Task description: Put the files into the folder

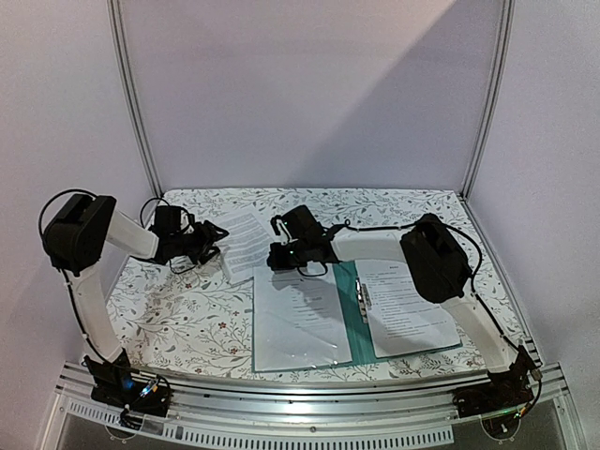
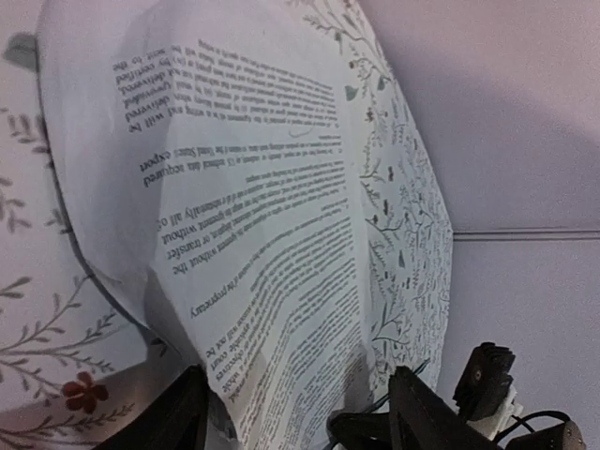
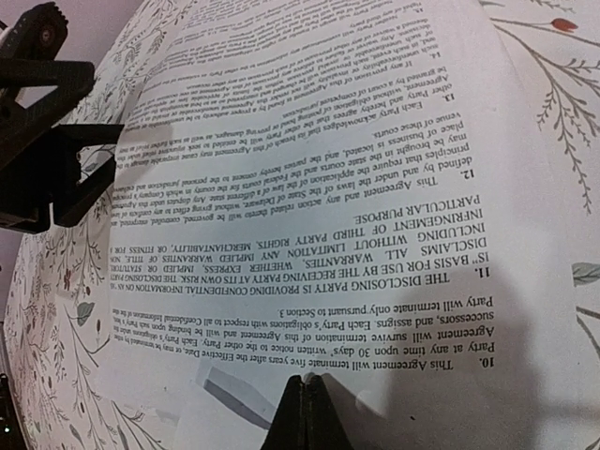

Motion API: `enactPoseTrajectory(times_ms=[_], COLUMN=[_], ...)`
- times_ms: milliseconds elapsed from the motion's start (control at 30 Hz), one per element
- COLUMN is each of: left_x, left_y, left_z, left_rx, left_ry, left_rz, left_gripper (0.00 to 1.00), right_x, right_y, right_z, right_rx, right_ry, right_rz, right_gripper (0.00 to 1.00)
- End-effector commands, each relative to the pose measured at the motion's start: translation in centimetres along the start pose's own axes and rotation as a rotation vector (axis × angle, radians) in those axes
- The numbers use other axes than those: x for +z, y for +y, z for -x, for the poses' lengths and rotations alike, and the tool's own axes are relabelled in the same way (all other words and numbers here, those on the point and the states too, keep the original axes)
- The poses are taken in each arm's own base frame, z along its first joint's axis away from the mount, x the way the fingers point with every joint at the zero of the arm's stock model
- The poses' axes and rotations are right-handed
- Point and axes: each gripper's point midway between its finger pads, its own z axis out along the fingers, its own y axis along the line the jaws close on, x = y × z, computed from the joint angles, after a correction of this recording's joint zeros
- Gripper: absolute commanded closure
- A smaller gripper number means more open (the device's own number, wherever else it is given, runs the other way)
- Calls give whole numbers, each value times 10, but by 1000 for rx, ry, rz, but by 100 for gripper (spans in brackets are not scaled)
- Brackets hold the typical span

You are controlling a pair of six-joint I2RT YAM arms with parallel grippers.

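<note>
A loose printed sheet [image 1: 242,240] lies tilted on the floral cloth, left of the open teal folder [image 1: 345,305]. The folder has a silver clip [image 1: 364,300] along its spine, with a white sheet on its left half [image 1: 298,323] and another on its right half [image 1: 405,305]. My left gripper [image 1: 217,231] is at the loose sheet's left edge. In the left wrist view its fingers [image 2: 300,417] stand wide apart and the bulged sheet [image 2: 262,206] runs between them. My right gripper [image 1: 274,255] is at the sheet's right edge. Its fingers [image 3: 307,386] are shut, tips touching the sheet's blank margin [image 3: 375,187].
The floral tablecloth [image 1: 178,309] covers the table, which has white walls behind and at both sides. The metal rail [image 1: 309,394] with both arm bases runs along the near edge. The left gripper's black body [image 3: 47,141] shows close by in the right wrist view.
</note>
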Motion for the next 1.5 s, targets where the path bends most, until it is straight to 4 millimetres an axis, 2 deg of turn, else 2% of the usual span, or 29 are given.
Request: enactPoseTrajectory(times_ms=[0, 167, 300, 433, 633, 733, 867, 1000, 1067, 1133, 1233, 1267, 1367, 1400, 1467], left_x=[11, 18, 17, 13, 11, 9, 6, 5, 4, 0, -9, -13, -26, -31, -40], left_y=[-41, -56, -53, -46, -34, -38, -47, -47, -49, -55, -70, -79, -108, -118, -141], left_z=[-5, -11, -14, -12, -7, -2, 4, 6, 7, 11, 18, 21, 26, 26, 24], left_rx=[1, 22, 26, 36, 90, 131, 176, 191, 201, 227, 303, 335, 440, 475, 544], left_ry=[17, 24, 21, 2, -18, -32, -51, -54, -59, -74, -98, -110, -147, -158, -171], left_rz=[-197, -229, -204, -155, -37, -21, -30, -20, -16, -13, -7, -13, -36, -50, -92], left_gripper=[35, 36, 40, 47, 62, 71, 88, 99, 100, 100, 100, 100, 100, 100, 100], right_x=[18, 17, 18, 17, 9, 2, -9, -23, -34, -46, -74, -88, -117, -132, -151], right_y=[-23, -28, -32, -33, -33, -25, -15, -8, -4, 0, 8, 13, 15, 19, 18], right_z=[-29, -31, -32, -35, -34, -28, -17, -9, -4, 0, 15, 25, 40, 49, 54], right_rx=[39, 49, 61, 75, 77, 69, 51, 26, 11, 0, -23, -35, -70, -100, -140], right_ry=[78, 88, 93, 99, 96, 83, 60, 48, 41, 42, 22, 0, -48, -80, -120], right_rz=[-23, -22, -19, -8, -2, 18, 45, 50, 58, 62, 90, 110, 139, 151, 155], right_gripper=[100, 100, 100, 100, 100, 100, 100, 97, 95, 91, 84, 80, 61, 52, 40])
